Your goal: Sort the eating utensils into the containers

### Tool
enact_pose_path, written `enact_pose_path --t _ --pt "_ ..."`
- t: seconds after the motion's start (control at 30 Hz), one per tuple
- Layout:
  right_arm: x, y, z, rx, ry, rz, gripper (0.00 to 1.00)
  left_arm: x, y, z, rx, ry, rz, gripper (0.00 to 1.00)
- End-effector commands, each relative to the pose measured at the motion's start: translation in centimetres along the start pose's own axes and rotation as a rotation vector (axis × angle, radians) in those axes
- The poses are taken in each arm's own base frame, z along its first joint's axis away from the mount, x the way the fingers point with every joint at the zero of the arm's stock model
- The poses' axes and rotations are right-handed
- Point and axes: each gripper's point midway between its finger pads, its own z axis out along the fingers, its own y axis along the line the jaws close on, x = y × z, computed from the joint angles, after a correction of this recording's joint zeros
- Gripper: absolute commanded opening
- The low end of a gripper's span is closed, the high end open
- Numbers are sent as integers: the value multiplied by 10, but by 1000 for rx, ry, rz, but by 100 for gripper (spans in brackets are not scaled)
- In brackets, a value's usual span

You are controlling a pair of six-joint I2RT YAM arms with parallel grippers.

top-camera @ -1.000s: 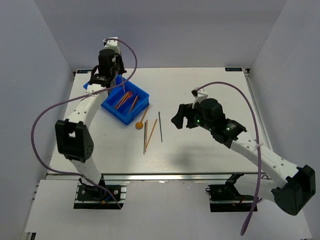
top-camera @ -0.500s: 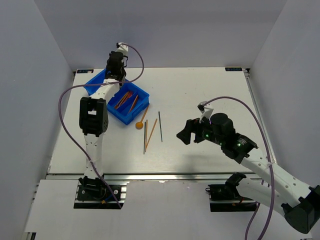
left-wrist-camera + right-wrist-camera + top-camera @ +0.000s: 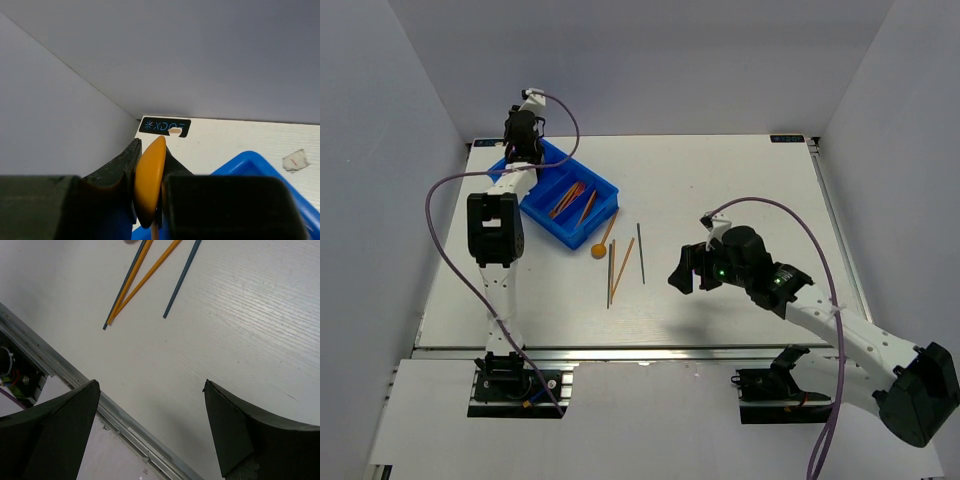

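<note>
Orange spoon (image 3: 149, 175), pinched handle-down in the left tool (image 3: 150, 162), hangs over the far corner of the blue tray (image 3: 556, 228); right tool (image 3: 150, 385) gapes empty.

The left gripper (image 3: 524, 152) hangs over the far left end of the blue tray (image 3: 545, 225). A round-bowled orange spoon (image 3: 601, 247) lies just beside the tray's near right side, with thin sticks (image 3: 620, 265) farther out.

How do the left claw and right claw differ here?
The left claw is shut on an orange spoon; the right claw stands wide open, empty. The left claw is at the far end of the blue tray; the right claw is over bare table beside the loose sticks. Both are black.
</note>
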Motion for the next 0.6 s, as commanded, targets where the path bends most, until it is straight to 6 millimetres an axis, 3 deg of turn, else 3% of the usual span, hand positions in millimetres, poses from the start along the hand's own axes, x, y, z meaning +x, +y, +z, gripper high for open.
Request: enact_pose_path --t 0.0,0.1,0.23,0.27,0.3,0.33,0.4,0.47,0.53,0.57 --pt "-20 17 5 -53 -44 -21 89 23 2 8 13 -2 -25 1" --pt "-26 19 9 -41 -41 -38 89 39 -9 1 48 7 -24 23" --pt "-36 22 13 -33 -52 -51 89 30 -9 -4 70 -20 -58 35" --pt "-37 22 13 -32 -54 -51 89 26 -7 -5 70 -26 -68 41" --pt "-39 23 15 -32 -55 -50 89 24 -6 -6 74 -29 -75 56" --pt "-41 24 15 -32 -60 -52 89 21 -5 -7 71 -33 -87 61" --pt "-41 23 18 -27 -57 -52 89 10 2 -9 65 -48 -120 75" --pt "-45 22 20 -17 -60 -53 89 0 9 -11 51 -55 -156 82" --pt "-48 20 26 -3 -56 -56 89 -23 25 -17 35 -83 -209 98" --pt "-48 20 28 -1 -47 -59 89 -32 31 -20 31 -96 -233 98"
